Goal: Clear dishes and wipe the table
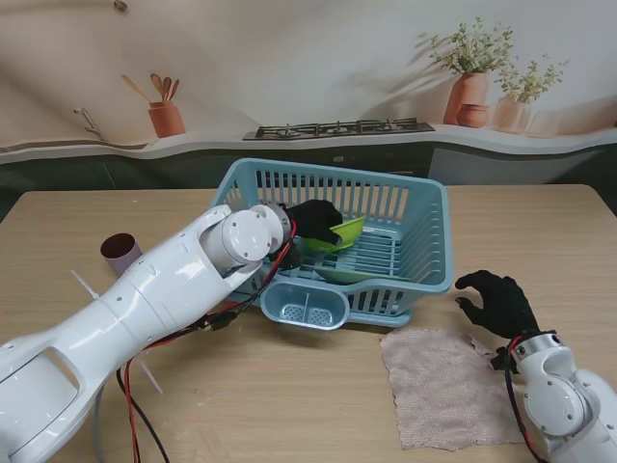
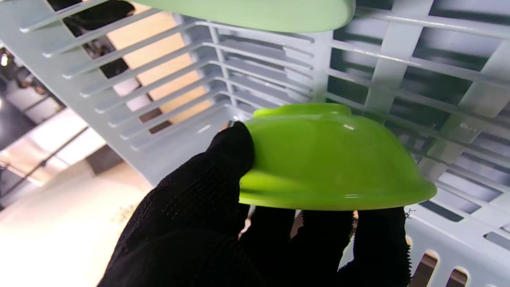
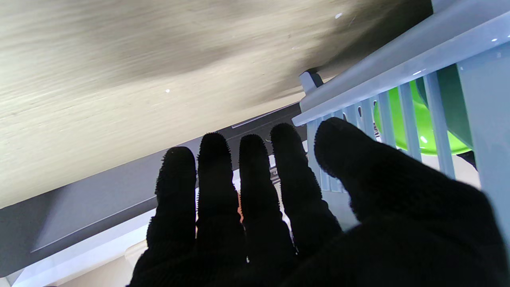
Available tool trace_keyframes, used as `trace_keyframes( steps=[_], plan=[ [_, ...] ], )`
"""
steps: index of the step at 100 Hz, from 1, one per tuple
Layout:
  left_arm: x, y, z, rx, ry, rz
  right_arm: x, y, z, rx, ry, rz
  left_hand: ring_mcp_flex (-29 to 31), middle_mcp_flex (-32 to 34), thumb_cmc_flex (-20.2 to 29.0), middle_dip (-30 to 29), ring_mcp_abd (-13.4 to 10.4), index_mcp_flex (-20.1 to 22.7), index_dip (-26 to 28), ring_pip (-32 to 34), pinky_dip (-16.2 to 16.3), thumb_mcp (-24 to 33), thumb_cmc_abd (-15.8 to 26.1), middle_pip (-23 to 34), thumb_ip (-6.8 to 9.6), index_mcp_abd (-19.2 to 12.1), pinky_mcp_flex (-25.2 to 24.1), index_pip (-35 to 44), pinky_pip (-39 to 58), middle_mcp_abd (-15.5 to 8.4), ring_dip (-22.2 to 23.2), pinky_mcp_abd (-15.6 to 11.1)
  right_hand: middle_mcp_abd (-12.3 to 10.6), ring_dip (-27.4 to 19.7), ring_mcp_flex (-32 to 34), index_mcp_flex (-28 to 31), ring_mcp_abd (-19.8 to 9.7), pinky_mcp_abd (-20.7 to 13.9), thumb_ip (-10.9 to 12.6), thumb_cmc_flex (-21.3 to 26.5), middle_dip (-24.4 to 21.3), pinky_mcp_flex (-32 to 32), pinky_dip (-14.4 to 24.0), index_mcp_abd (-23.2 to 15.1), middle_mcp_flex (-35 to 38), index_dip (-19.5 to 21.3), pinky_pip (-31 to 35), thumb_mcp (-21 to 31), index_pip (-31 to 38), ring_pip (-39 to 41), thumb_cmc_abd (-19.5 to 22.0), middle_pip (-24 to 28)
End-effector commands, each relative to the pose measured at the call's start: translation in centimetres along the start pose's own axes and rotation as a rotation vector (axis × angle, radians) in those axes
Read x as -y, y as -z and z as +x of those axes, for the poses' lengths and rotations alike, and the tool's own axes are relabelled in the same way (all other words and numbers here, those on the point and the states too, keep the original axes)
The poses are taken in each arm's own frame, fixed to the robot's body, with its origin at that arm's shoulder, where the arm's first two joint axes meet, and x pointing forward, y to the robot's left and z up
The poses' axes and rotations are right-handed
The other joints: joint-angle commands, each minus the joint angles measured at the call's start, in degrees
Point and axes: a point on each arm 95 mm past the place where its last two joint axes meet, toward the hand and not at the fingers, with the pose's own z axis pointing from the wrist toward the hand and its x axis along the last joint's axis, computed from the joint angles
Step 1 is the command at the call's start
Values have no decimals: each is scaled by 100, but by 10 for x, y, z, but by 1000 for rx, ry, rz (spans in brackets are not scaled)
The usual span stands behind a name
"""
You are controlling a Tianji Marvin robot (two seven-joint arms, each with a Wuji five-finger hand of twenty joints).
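My left hand [image 1: 316, 220] reaches inside the light blue dish basket [image 1: 424, 231] and is shut on a lime green bowl [image 1: 345, 231]. The left wrist view shows the thumb [image 2: 233, 149] on the bowl [image 2: 326, 159] and the other fingers on its opposite side. A paler green dish [image 1: 349, 273] lies on the basket floor, also seen as a pale green dish [image 2: 255, 14] in the wrist view. My right hand [image 1: 499, 301] hovers open beside the basket's right side, fingers [image 3: 215, 175] spread, holding nothing. A pinkish wiping cloth [image 1: 442, 384] lies flat just nearer to me than that hand.
A brown cup [image 1: 120, 251] stands on the wooden table [image 1: 540, 222] at the left, beyond my left arm. A small cutlery holder [image 1: 307, 305] hangs on the basket's front. White sticks [image 1: 85, 285] lie near the left arm. A counter runs along the far edge.
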Motion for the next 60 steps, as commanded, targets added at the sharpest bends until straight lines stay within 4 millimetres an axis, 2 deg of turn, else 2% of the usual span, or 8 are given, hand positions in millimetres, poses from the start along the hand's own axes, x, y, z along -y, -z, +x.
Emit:
trace_keyframes(
  steps=[1, 10, 26, 30, 51, 60],
  plan=[
    [-3, -1, 4, 1, 5, -26, 3, 1, 1, -5, 0, 16, -157, -154, 653, -143, -148, -147, -70, -78, -172, 99, 471, -11, 392, -954, -142, 44, -212, -205, -148, -50, -2, -35, -175, 75, -89, -107, 204, -143, -59, -86, 34, 32, -48, 42, -77, 132, -34, -70, -74, -58],
    [-5, 0, 4, 10, 15, -41, 3, 1, 1, -3, -1, 16, -321, -405, 732, -270, -172, -307, -143, -138, -248, -536, 460, 116, 550, -894, -281, 12, -255, -191, -242, -70, -2, -34, -179, 77, -88, -114, 204, -144, -58, -85, 34, 30, -46, 43, -78, 133, -31, -70, -75, -56],
    [-6, 1, 6, 3, 25, -45, 3, 1, 1, -5, -2, 16, -401, -576, 455, -380, -215, -354, -161, -173, -263, -666, 380, 239, 559, -881, -375, -29, -277, -231, -264, -46, -8, -34, -180, 78, -92, -129, 205, -147, -59, -86, 34, 32, -49, 43, -80, 135, -31, -69, -76, -58],
    [-5, 1, 7, 1, 24, -44, 3, 1, 1, -5, -2, 16, -456, -690, 306, -666, -251, -396, -152, -210, -282, -597, 332, 370, 521, -877, -413, -71, -292, -248, -291, -65, -15, -34, -180, 76, -87, -106, 205, -146, -59, -86, 35, 25, -49, 43, -79, 135, -31, -69, -73, -56],
    [-4, 2, 8, -1, 30, -42, 3, 1, 1, -5, -2, 14, -733, -988, -460, -764, -356, -602, -115, -358, -386, -370, 75, 365, 442, -840, -666, -250, -464, -298, -353, -111, -3, -34, -186, 74, -83, -110, 205, -144, -58, -92, 36, 30, -46, 43, -81, 137, -29, -70, -78, -54],
    [-4, 2, 8, -2, 31, -44, 3, 1, 1, -6, -2, 13, -830, -1079, -1037, -777, -407, -627, -28, -424, -458, 162, -28, 353, 304, -832, -764, -402, -539, -357, -369, -111, -8, -33, -180, 66, -91, -103, 205, -142, -58, -87, 38, 30, -52, 42, -78, 137, -32, -67, -75, -55]
  ],
)
